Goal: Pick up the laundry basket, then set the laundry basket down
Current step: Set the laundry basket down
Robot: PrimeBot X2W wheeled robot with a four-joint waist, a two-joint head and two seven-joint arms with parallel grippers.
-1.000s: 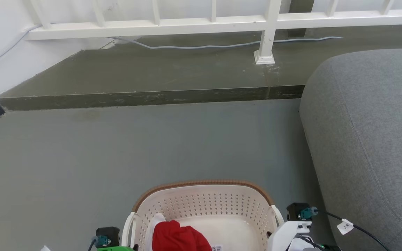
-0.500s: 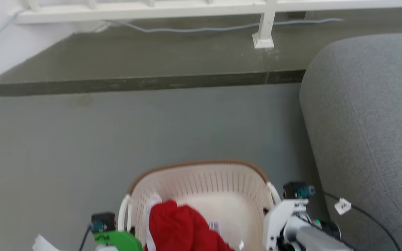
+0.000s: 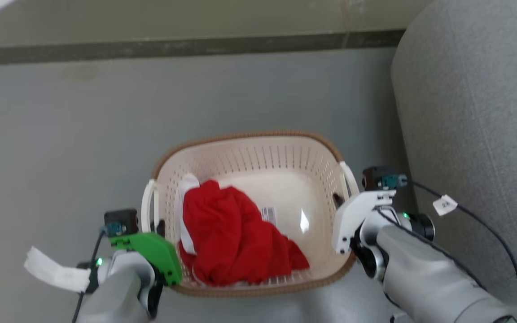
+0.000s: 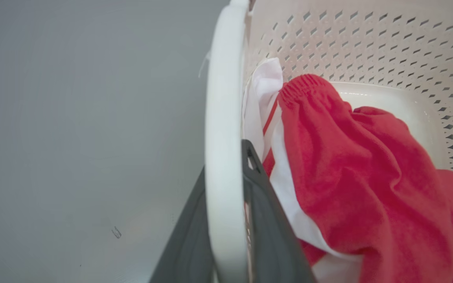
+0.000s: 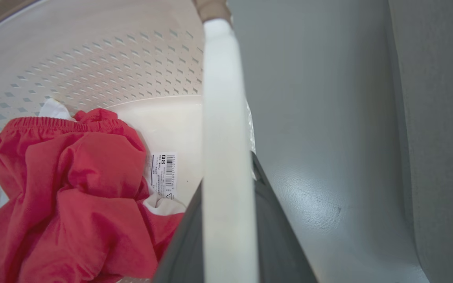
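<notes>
1. Grey floor (image 3: 240, 89) underneath, with a darker step (image 3: 195, 45) now at the top edge of the head view and the white railing of a second ago gone from frame. Reads as the camera tipping down with the bending body, not as the room shifting.
2. To the right, grey sofa (image 3: 474, 112), near the basket but apart from it.
3. Between the two arms, laundry basket (image 3: 245, 134), over the floor just left of the sofa. Shows far more fully than a second ago, near rim included. Cannot tell whether resting on the floor or hanging clear of it. Judged from the downward bend with both holds kept: probably the lowering step, with release not yet made.
4. Opens straight up. Appears to run its long axis left to right across the head view, handle to handle, roughly parallel to the step edge.
5. Inside, toward the left end: red garment (image 3: 231, 233) heaped over a white garment (image 3: 189, 184).
6. Left gripper (image 4: 226, 165): clamped on the left handle (image 4: 222, 78), one dark finger on each side of the white bar.
7. Right gripper (image 5: 228, 173): clamped likewise on the right handle (image 5: 220, 78).
8. On the bare bottom, beside the red cloth: barcode label (image 3: 268, 214).
</notes>
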